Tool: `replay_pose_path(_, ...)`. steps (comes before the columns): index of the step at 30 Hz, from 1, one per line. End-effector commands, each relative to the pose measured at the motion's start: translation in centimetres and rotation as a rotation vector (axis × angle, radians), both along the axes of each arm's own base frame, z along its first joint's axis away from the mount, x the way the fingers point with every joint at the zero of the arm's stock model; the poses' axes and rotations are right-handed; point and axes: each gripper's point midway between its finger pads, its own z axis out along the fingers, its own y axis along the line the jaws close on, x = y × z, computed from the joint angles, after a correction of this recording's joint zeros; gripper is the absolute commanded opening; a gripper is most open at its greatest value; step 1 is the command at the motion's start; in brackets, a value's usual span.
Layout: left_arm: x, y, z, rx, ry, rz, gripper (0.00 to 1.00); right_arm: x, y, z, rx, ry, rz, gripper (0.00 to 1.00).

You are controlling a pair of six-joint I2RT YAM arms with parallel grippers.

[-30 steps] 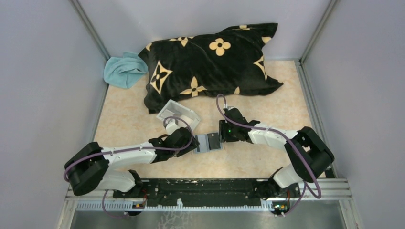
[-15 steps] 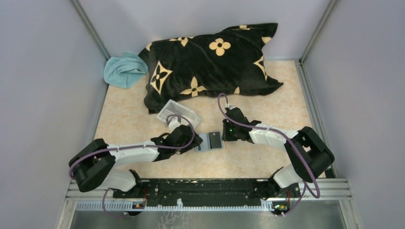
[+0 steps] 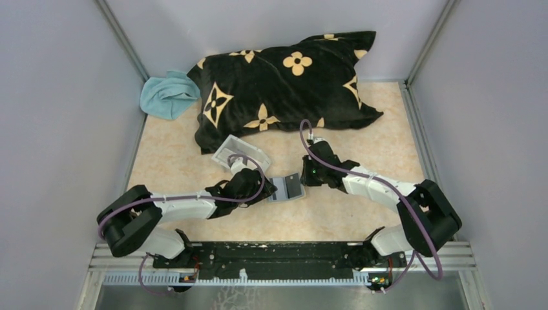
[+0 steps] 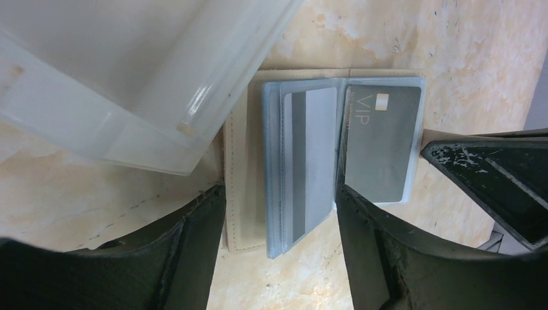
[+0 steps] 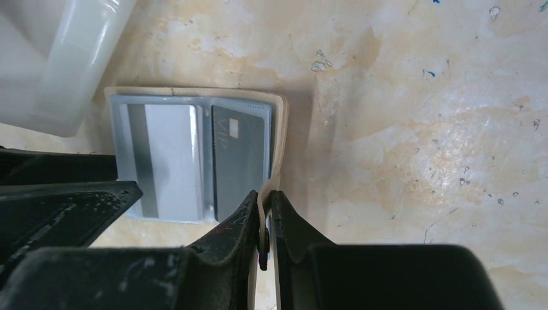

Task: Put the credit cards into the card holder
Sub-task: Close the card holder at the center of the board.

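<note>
1 open card holder (image 3: 286,188) on surface (image 3: 336,223) just right of 1 clear tray (image 3: 242,152), 2 credit cards (image 4: 310,161) in its pockets, left end effector (image 4: 278,200) apart astride it, right end effector (image 5: 266,206) clamped on its right edge

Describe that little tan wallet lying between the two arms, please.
The card holder is a small tan wallet with a stitched edge, lying open on the marbled table with its right edge lifted. Its grey see-through pockets hold two cards: a striped card seen from the back and a dark VIP card with a chip. The right arm's fingers pinch its tan edge; the left arm's fingers stand open over it. A clear tray sits close beside it.
</note>
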Motion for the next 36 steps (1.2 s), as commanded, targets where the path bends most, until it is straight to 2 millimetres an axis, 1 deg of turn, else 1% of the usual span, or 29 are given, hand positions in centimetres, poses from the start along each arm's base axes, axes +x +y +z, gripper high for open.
replay_pose_path(1, -4.0, 2.7, -5.3, 0.144, 0.167, -0.079, 0.71, 0.8, 3.1, 4.8, 0.123, -0.077, 0.045, 0.12)
replay_pose_path(6, -4.3, 2.5, -5.6, 0.138, 0.18, -0.093, 0.69, 0.6, 4.2, 6.3, 0.135, -0.094, 0.068, 0.12)
replay_pose_path(11, -4.5, 2.6, -5.6, 0.129, 0.183, -0.093, 0.68, 0.1, 5.5, 6.7, 0.146, -0.095, 0.096, 0.12)
replay_pose_path(21, -4.7, 2.8, -5.5, 0.108, 0.183, -0.076, 0.65, -1.8, 8.1, 5.5, 0.147, -0.059, 0.158, 0.12)
replay_pose_path(26, -5.1, 3.4, -5.6, 0.1, 0.196, -0.056, 0.64, -2.6, 9.1, 4.9, 0.145, -0.044, 0.183, 0.12)
replay_pose_path(29, -5.4, 4.0, -5.4, 0.119, 0.215, -0.034, 0.62, -3.0, 9.6, 4.5, 0.139, -0.037, 0.196, 0.12)
replay_pose_path(32, -5.9, 5.4, -5.3, 0.171, 0.253, 0.009, 0.59, -3.2, 10.1, 4.1, 0.135, -0.031, 0.209, 0.12)
replay_pose_path(36, -6.0, 6.9, -4.5, 0.196, 0.246, 0.074, 0.55, -3.3, 10.6, 3.4, 0.126, -0.023, 0.219, 0.12)
